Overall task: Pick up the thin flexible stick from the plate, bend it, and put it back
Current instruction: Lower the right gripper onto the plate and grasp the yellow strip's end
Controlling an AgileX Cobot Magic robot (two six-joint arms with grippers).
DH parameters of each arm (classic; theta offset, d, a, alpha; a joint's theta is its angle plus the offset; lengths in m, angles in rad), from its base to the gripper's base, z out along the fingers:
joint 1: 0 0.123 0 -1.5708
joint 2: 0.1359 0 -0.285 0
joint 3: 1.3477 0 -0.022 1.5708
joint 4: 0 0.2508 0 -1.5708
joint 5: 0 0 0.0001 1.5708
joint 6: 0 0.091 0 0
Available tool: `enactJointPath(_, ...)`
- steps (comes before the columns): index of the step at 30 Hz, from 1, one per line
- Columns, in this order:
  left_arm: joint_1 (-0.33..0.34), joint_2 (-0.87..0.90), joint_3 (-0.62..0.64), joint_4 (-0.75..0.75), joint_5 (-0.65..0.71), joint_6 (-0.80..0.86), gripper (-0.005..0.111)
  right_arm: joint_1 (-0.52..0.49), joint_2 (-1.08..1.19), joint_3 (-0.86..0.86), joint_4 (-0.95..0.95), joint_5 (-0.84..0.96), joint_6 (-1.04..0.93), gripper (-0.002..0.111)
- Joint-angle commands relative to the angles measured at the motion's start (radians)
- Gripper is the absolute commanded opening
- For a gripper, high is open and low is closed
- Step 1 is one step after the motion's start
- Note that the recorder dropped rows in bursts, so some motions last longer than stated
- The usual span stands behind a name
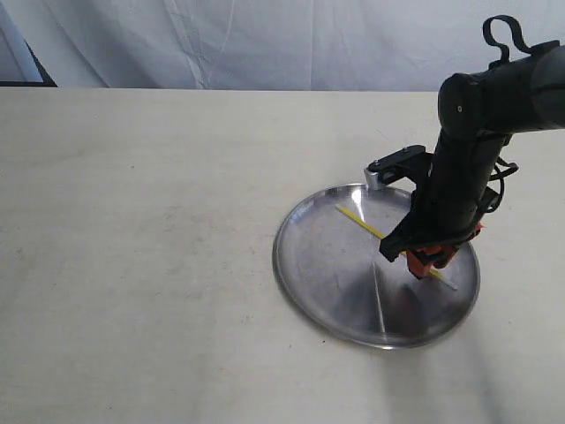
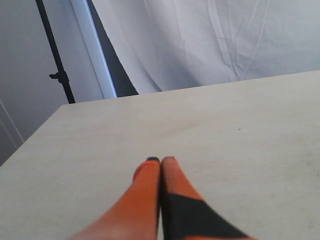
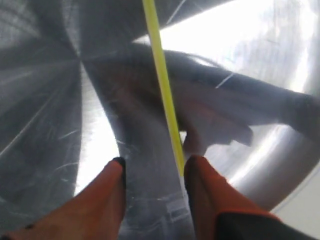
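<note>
- While my right claw hangs low over the plate, its two orange fingers stand apart with nothing clamped between them.
- The thin flexible stick lies flat on the plate, straight and yellow-green.
- It runs slantwise from the part of the plate nearest the surface's far edge to the part nearest the surface's right edge.
- My right claw straddles the stick close to that second end. In the exterior view a short pale piece of the stick shows just past the claw, near the plate's rim.
- Seen from my right wrist, the stick runs straight into the gap of the claw. It is off centre there, just beside the inner face of one finger and apart from the other.
- I cannot tell whether that nearer finger touches the stick, nor whether my fingertips touch the metal.
- The shiny plate shows a dark reflection of my claw beneath it, with bright streaks to either side.
- My left claw has its fingers pressed together and holds nothing. It hovers over a bare stretch of the pale surface.
- The plate sits toward the right edge of the surface, well apart from the far edge, where a white cloth hangs.
</note>
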Motion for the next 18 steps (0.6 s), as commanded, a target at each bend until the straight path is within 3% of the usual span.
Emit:
enactJointPath(1, 0.0, -0.004, 0.004, 0.001, -0.008, -0.004, 0.0, 0.004, 0.025, -0.005, -0.076, -0.018, 0.06, 0.04)
enactJointPath(18, 0.0, -0.004, 0.004, 0.001, -0.008, -0.004, 0.0, 0.004, 0.079, -0.003, -0.133, -0.023, 0.126, 0.04)
